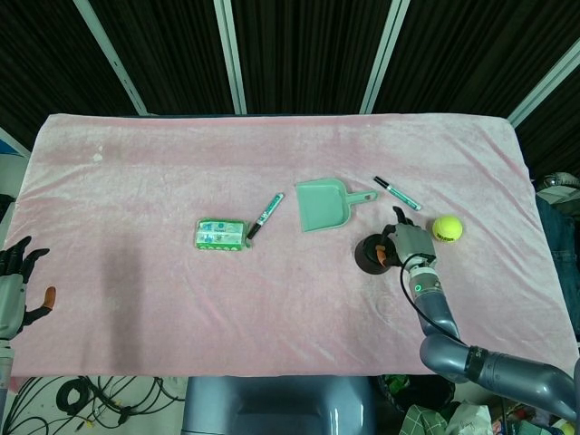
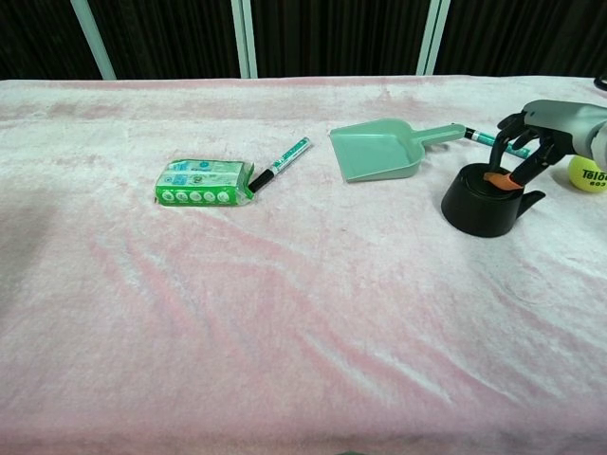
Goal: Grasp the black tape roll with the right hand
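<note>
Both views: right hand (image 2: pixel 531 142) at top of small black teapot, near right edge of pink cloth-covered table (image 1: pixel 136 181), orange-tipped thumb at its lid.

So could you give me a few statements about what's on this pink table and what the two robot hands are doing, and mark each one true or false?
1. The right hand is at the black teapot, with an orange-tipped thumb at its lid. True.
2. The tennis ball sits inside the green dustpan. False: it lies on the cloth to the right of the teapot, apart from the dustpan.
3. There are two pens, one by the green packet and one near the dustpan's handle. True.
4. The left hand holds the green packet. False: it is at the table's left edge, far from it, holding nothing.
5. The teapot is lifted in the air. False: it rests on the cloth.
</note>
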Motion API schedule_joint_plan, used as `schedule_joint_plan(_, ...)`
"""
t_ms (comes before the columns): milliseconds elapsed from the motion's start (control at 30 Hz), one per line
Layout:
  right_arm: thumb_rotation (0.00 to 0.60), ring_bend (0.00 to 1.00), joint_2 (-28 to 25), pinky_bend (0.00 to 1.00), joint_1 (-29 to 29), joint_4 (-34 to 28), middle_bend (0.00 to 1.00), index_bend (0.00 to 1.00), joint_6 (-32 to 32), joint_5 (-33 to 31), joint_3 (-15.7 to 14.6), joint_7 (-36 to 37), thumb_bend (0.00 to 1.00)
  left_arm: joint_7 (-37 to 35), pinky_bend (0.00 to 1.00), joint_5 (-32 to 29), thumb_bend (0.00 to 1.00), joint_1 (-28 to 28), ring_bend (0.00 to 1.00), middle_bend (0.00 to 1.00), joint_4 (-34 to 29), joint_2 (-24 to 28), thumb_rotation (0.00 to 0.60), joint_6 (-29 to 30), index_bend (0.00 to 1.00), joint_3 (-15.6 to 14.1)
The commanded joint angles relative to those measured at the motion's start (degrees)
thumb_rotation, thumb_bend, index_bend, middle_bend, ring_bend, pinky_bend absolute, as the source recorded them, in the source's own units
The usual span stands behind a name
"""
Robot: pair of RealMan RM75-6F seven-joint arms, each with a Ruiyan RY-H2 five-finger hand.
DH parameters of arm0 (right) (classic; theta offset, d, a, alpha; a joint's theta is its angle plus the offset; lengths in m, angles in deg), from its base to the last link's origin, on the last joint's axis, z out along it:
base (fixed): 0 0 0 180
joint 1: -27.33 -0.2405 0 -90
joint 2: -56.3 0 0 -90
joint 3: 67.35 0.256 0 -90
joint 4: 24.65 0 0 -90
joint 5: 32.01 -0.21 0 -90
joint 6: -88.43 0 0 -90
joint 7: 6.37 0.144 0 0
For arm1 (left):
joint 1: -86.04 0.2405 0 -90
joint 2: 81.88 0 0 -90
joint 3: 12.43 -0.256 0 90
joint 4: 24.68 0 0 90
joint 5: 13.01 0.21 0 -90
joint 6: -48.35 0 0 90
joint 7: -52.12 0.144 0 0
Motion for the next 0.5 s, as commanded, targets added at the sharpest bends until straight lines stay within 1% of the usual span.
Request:
schedule_joint_plan(33,0.600,0.12,-0.17,0.21,-0.01,-0.14,0.00,0.63,0.33,0.11,-0.23,-0.07,0.34,0.05,0.00,-0.01,0.44,0.00,0.00,0.00,-0.03,-0.01,0.600,-0.01,0.17,-0.01)
schedule_joint_plan(133,0.600,0.12,-0.28,0.21,-0.03,-0.14,0.00,0.48,0.61,0.18,-0.41,-0.10,0.30,0.11,0.00,-0.04,0.44,0.00,0.00,0.00,-0.04,-0.01,0.600,-0.01,0.17,-0.02)
schedule_joint_plan(300,0.600,0.11,-0.58,0.21,-0.09,-0.18,0.00,0.28,1.15,0.10,-0.80,-0.15,0.25,0.17,0.00,-0.17,0.44,0.02,0.00,0.00,-0.10,0.02,0.600,-0.01,0.17,0.01)
schedule_joint_plan(367,0.600,0.11,-0.67,0.21,-0.11,-0.24,0.00,0.21,1.13,0.12,-0.76,-0.07,0.23,0.20,0.00,-0.19,0.44,0.01,0.00,0.00,-0.12,0.03,0.600,-0.03,0.17,0.01)
schedule_joint_plan(433,0.600,0.11,-0.80,0.21,-0.06,-0.39,0.00,0.16,0.96,0.30,-0.51,0.30,0.20,0.28,0.00,-0.22,0.44,-0.01,0.00,0.00,-0.13,0.02,0.600,-0.04,0.17,0.02)
schedule_joint_plan(500,0.600,0.11,-1.02,0.21,0.09,-0.64,0.00,0.09,0.75,0.69,-0.24,0.79,0.16,0.32,0.00,-0.25,0.44,-0.01,0.00,0.00,-0.13,0.01,0.600,-0.03,0.17,0.03)
